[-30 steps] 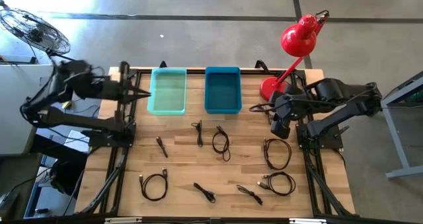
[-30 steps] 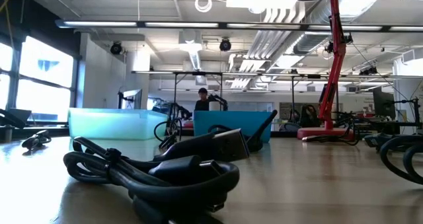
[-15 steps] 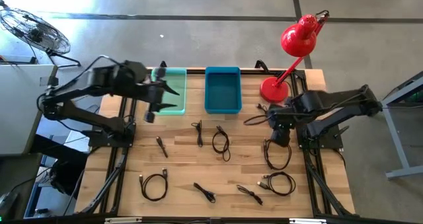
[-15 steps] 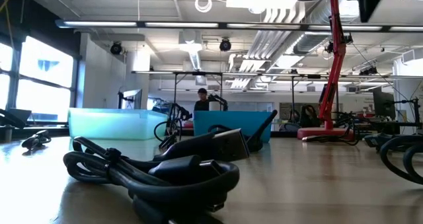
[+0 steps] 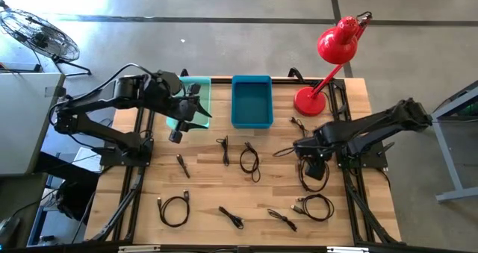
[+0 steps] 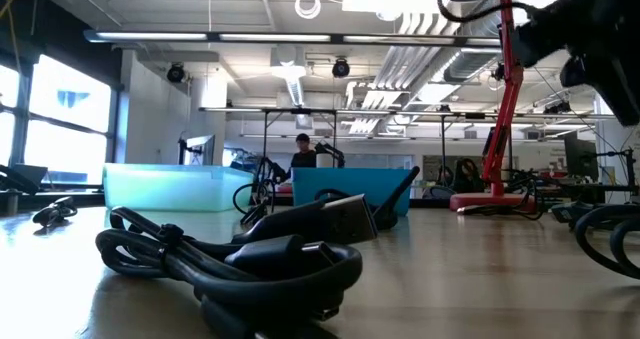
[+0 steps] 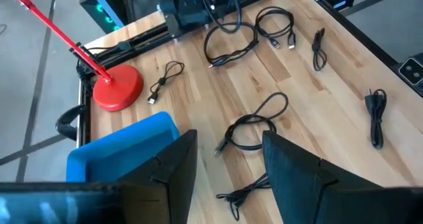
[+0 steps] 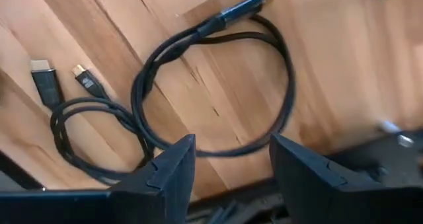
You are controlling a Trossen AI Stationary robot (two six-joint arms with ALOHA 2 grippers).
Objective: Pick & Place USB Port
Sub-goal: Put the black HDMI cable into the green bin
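Observation:
Several black USB cables lie flat on the wooden table. Two of them are a coiled one at the right and a looped one in the middle. My right gripper hovers open above the coiled cable and points down at it. My left gripper is open and empty. It is above the near part of the light teal bin and points toward the table's right. A blue bin stands beside the teal one.
A red desk lamp stands at the far right on its round base. More cables lie near the front edge. One fills the low view's foreground. A person shows far back in the room.
My left gripper has swung from the table's far left edge toward the right, out over the teal bin. My right gripper has moved from near the lamp base toward the table's near edge, over the coiled cable. No cable has moved.

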